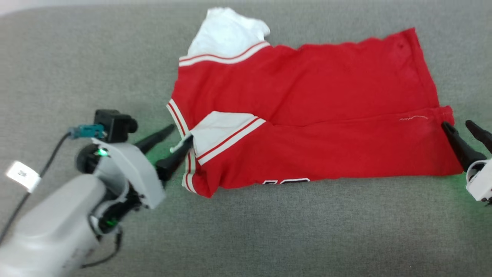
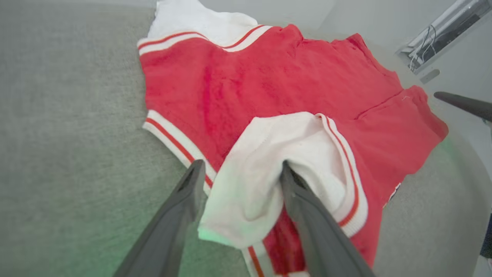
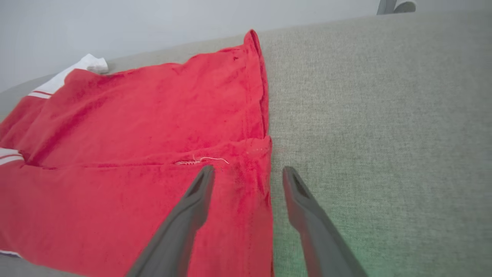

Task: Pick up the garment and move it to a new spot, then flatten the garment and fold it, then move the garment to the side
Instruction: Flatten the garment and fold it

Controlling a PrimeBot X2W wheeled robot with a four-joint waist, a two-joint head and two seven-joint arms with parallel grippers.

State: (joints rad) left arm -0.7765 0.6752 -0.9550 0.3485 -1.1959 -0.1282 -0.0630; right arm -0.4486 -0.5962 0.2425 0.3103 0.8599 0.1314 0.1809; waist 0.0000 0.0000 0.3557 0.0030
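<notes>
Withdrawing the left gripper (image 1: 181, 133) and right gripper (image 3: 248, 169), jaws wide and empty, you could hook the white sleeve (image 2: 261, 161) bunched against one left finger and unfold the red jersey T-shirt (image 1: 307, 96).

garment (image 1: 307, 96) lettering hidden, cable tag (image 1: 22, 175) blurred

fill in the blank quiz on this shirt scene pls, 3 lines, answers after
1. The garment, with a ___ body, lies on a grey fabric surface.
2. Its short sleeves are ___ with striped trim.
3. Like the left gripper at the sleeve end, the right gripper at the hem end has its jaws ___.

Missing words: red; white; open
</notes>
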